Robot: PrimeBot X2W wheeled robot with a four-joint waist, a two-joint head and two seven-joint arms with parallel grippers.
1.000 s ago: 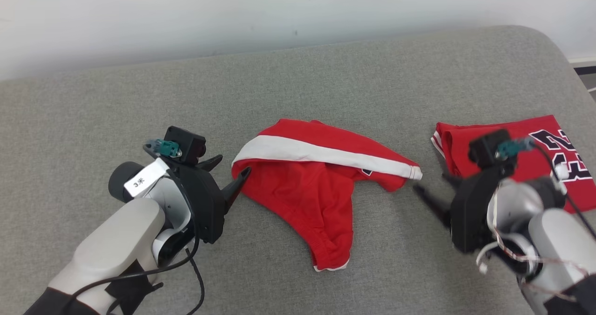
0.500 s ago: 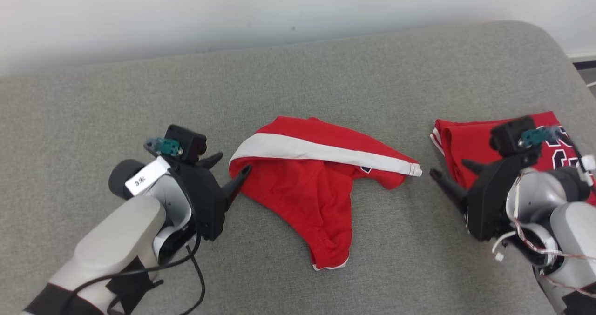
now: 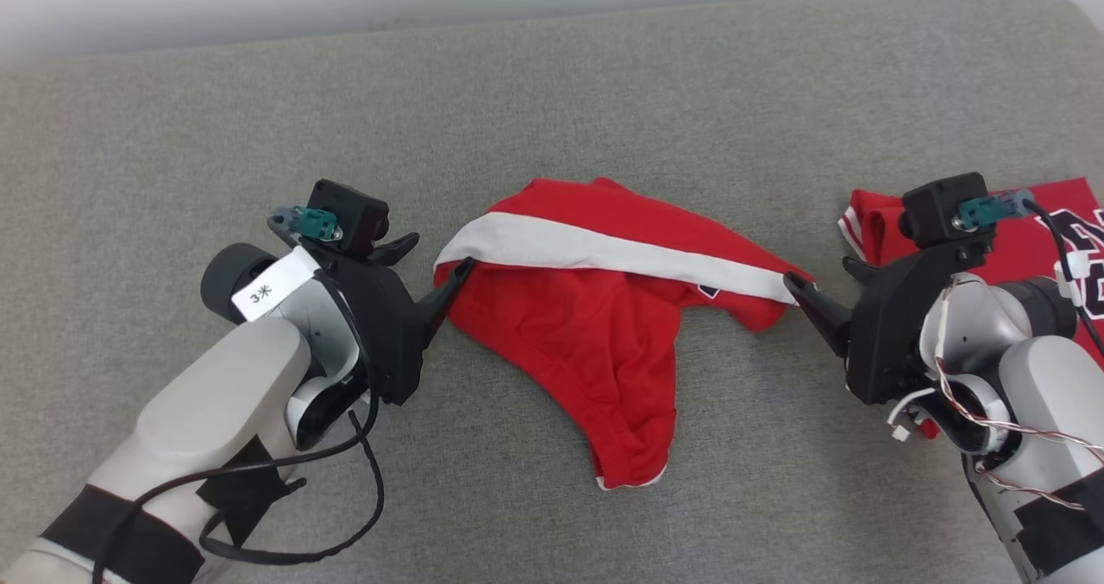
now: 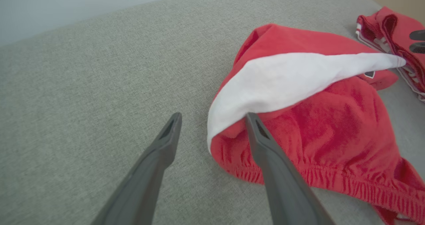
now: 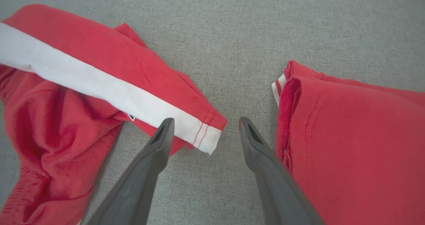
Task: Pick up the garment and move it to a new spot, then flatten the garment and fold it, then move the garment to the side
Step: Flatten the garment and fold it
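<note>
The grey cushion (image 3: 604, 92) carries everything. The red shorts (image 3: 604, 342) lie crumpled at its middle, with the waist end bunched at the left and one leg flung out to the right, a white stripe (image 3: 604, 252) running along its top edge. A folded red garment (image 3: 873, 226) with black lettering sits by the right edge, near the leg hem but apart from it. The left tool (image 3: 438, 253) is spread wide and grips nothing; one finger touches the waist end just under the stripe, and the other stands over bare cushion. The right tool (image 3: 819, 272) is likewise wide and empty, and in its own wrist view the hem corner lies between its fingers. The step in hand looks like the first pick-up, and it should go best if the tools take the two ends of the striped edge together. The left one needs to slide further over the waistband so that cloth, not cushion, sits between its fingers. The right one should pinch only the hem corner and keep its outer finger off the folded red garment just beside it. Lifting both ends evenly should keep the shorts from twisting. Counted: one cushion; two red garments, one loose and one folded; two tools with two fingers each; one white stripe.
</note>
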